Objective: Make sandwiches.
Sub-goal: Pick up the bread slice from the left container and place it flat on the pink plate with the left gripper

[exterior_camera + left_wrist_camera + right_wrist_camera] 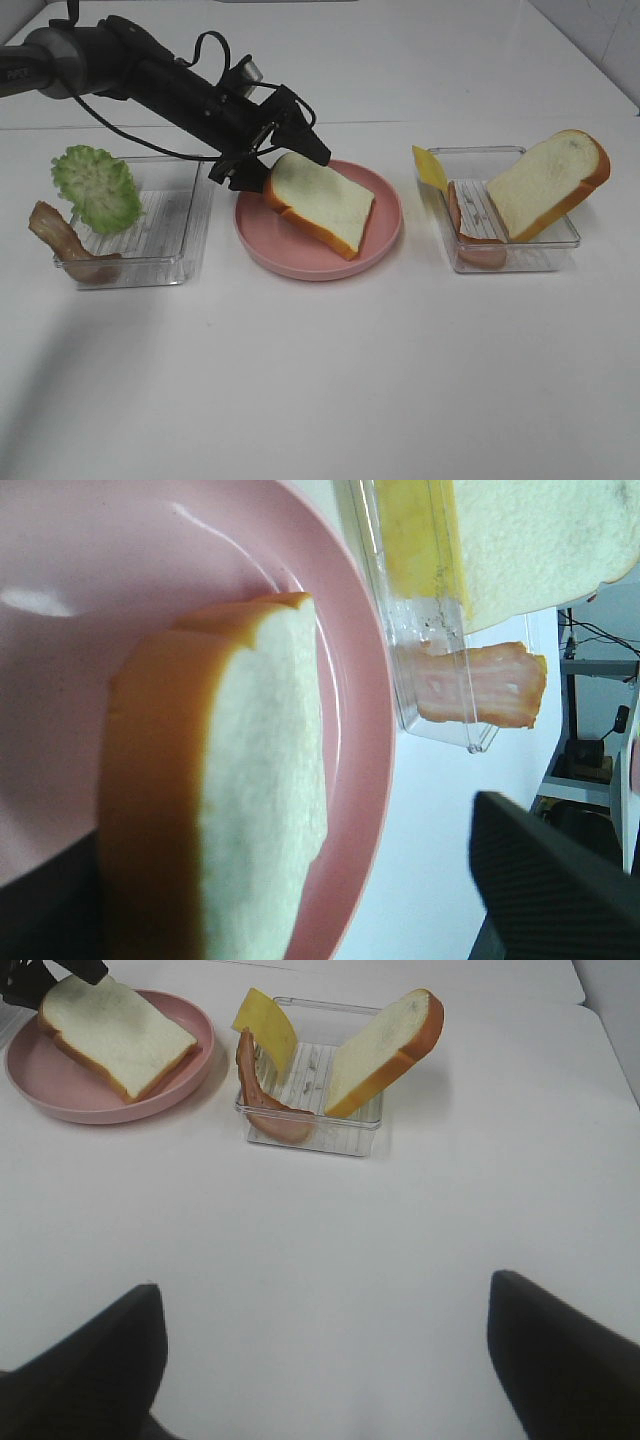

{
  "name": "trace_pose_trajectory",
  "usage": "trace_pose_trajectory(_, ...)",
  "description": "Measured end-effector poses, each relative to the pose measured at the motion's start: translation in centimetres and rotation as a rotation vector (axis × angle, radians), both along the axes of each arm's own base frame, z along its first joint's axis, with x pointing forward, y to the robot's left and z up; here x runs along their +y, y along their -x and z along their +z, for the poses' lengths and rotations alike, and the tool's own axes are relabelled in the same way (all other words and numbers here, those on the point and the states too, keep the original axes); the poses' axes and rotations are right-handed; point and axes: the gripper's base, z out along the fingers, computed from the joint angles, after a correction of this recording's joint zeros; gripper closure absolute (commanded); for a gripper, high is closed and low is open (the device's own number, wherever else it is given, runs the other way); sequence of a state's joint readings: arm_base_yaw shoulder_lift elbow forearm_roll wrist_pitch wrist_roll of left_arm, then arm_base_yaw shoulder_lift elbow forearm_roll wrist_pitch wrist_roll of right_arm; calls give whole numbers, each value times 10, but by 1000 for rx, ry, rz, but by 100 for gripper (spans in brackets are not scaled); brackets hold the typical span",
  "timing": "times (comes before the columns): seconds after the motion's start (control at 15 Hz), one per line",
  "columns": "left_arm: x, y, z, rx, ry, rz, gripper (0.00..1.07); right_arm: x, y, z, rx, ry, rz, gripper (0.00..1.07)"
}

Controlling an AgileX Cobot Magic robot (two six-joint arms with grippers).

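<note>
One white bread slice (322,203) with orange-brown crust lies tilted on the round pink plate (385,235). My left gripper (280,170) straddles its left end. The left wrist view shows the jaws wide apart around this slice (260,810), one finger (545,880) well clear of it. The second bread slice (548,182) leans in the right clear tray (545,262) with a yellow cheese slice (431,167) and a bacon strip (470,245). The left tray (170,235) holds the ruffled green lettuce (97,188) and another bacon strip (62,243). My right gripper (330,1360) is open and empty over the bare table, out of the high view.
The white table ends at a seam line (480,122) behind the trays. The left arm (110,60) with its cables stretches from the top left over the left tray. The right wrist view shows the right tray (310,1132) and pink plate (60,1100) ahead.
</note>
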State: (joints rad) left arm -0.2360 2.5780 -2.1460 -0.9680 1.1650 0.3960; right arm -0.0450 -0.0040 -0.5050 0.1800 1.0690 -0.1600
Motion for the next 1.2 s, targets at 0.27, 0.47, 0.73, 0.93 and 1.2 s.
trace_pose_trajectory(0.27,-9,-2,12,-60,-18,-30,9,0,0,0,0,0,0,31)
trace_pose_trajectory(0.47,-20,-4,27,-134,-106,-63,9,0,0,0,0,0,0,31)
trace_pose_trajectory(0.73,-25,0,24,-87,-209,-34,9,0,0,0,0,0,0,31)
trace_pose_trajectory(0.93,-22,1,29,-129,-290,-62,9,0,0,0,0,0,0,31)
trace_pose_trajectory(1.2,-35,7,38,-167,-306,-87,10,0,0,0,0,0,0,31)
